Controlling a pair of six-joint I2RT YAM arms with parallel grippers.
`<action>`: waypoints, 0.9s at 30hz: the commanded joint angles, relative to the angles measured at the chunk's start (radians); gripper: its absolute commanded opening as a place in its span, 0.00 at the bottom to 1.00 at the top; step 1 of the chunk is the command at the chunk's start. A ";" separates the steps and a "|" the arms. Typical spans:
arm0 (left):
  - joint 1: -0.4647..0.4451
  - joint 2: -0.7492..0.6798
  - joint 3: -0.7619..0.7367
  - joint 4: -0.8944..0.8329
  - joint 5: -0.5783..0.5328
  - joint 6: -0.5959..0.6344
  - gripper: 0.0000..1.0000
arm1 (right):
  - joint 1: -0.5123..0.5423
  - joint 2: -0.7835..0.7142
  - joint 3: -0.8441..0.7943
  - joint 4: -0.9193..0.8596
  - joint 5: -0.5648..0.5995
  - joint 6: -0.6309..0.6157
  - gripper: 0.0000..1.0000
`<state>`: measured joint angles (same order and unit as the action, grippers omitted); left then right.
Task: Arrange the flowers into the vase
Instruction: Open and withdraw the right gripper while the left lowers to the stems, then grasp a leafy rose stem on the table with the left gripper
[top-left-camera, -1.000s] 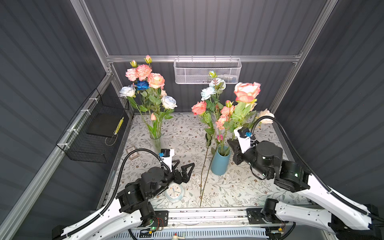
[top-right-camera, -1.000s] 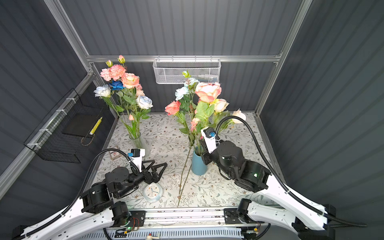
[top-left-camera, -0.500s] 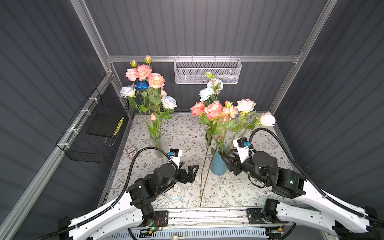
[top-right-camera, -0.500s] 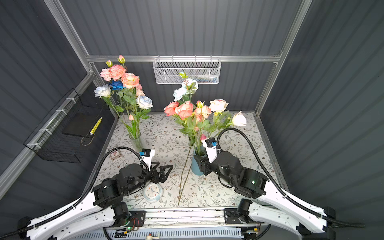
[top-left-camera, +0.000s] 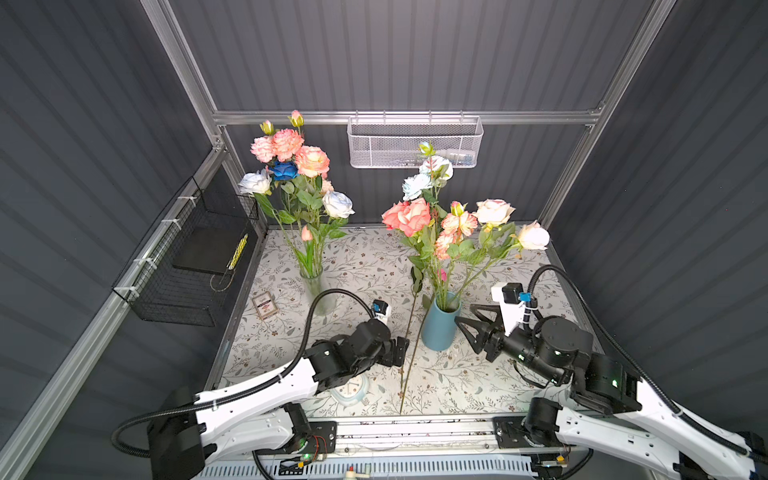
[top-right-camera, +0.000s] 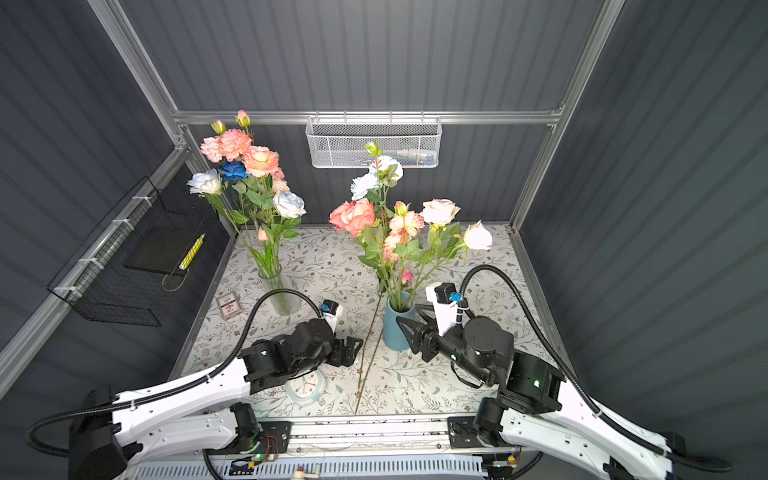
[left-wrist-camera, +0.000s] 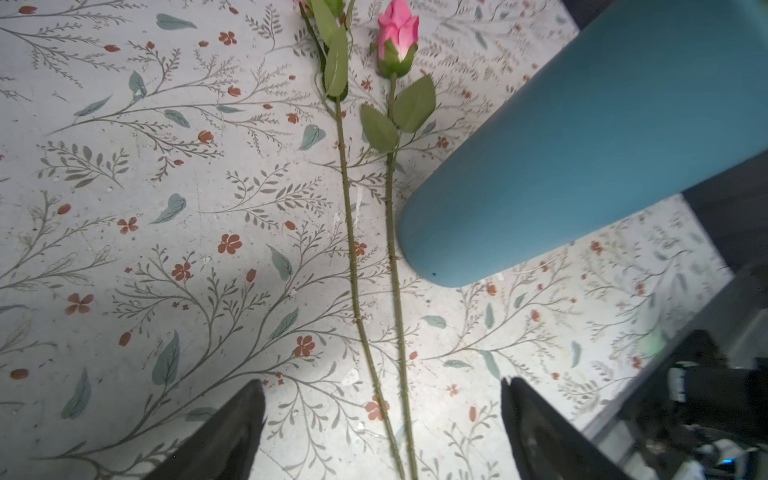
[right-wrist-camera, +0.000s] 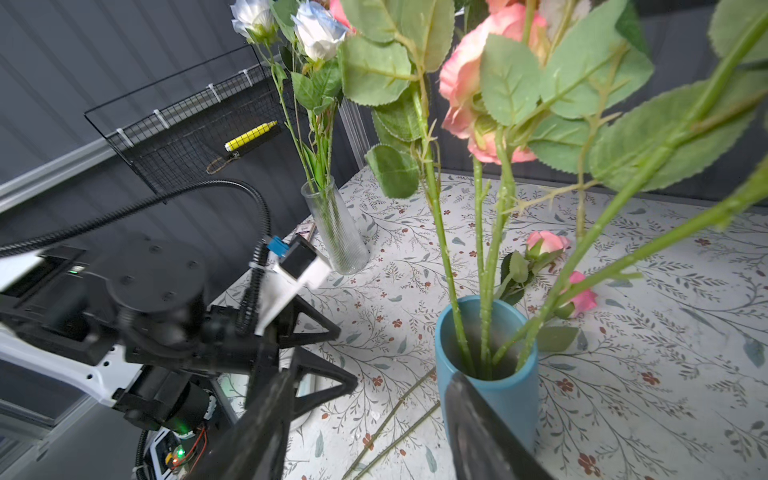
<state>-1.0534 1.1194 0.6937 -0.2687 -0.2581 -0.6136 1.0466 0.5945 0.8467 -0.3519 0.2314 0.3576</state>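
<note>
Mid-frame in a top view, a teal cylindrical vase (top-left-camera: 438, 332) stands on the floral-print surface (top-left-camera: 361, 266), holding coral, pink and cream long-stemmed flowers (top-left-camera: 457, 222); two loose flower stems (top-left-camera: 404, 386) lie just left of it. The left fingers (left-wrist-camera: 232, 432) are spread, those stems between them, untouched; the right fingers (right-wrist-camera: 266, 415), right of the vase, are spread and empty.
</note>
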 joint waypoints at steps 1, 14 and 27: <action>-0.004 0.113 0.053 0.054 -0.012 0.040 0.82 | 0.010 -0.036 -0.007 0.016 -0.007 0.006 0.60; 0.084 0.513 0.183 0.151 -0.004 0.111 0.62 | 0.024 -0.132 0.002 -0.022 0.014 0.001 0.57; 0.074 0.721 0.301 -0.028 -0.074 0.124 0.35 | 0.026 -0.164 0.008 -0.027 0.041 -0.034 0.56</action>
<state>-0.9737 1.7931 0.9806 -0.1898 -0.3046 -0.4950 1.0679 0.4465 0.8463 -0.3756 0.2546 0.3466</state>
